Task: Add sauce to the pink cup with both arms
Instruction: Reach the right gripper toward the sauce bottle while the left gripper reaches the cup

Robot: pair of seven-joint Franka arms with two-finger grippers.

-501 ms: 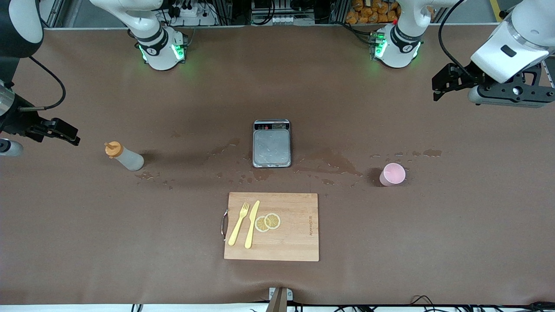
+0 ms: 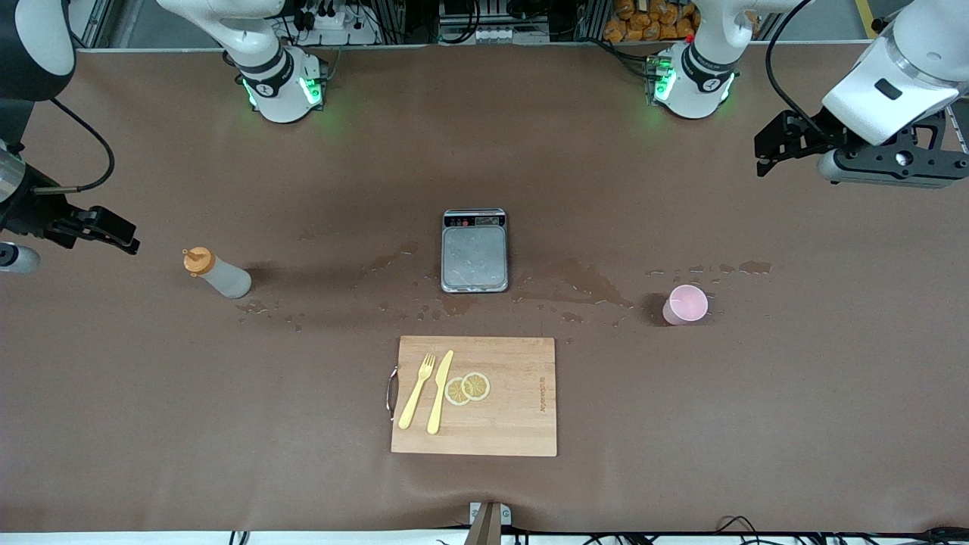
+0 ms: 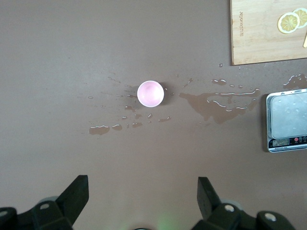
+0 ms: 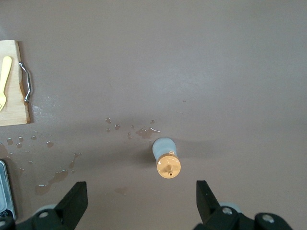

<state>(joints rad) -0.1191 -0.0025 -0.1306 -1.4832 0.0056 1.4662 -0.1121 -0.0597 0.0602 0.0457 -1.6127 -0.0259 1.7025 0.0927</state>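
Right wrist view shows us the sauce (image 4: 166, 162) standing upright on the table (image 2: 151, 378), ahead of the right gripper (image 4: 139, 203), whose jaws are spread wide and hold nothing. We see the pink cup (image 3: 150, 93) upright among wet patches (image 3: 218, 101), ahead of the left gripper (image 3: 142, 201), jaws also wide and empty. Between bottle and cup sits the scale (image 2: 474, 250), with the cutting board (image 2: 507, 424) just nearer the front camera.
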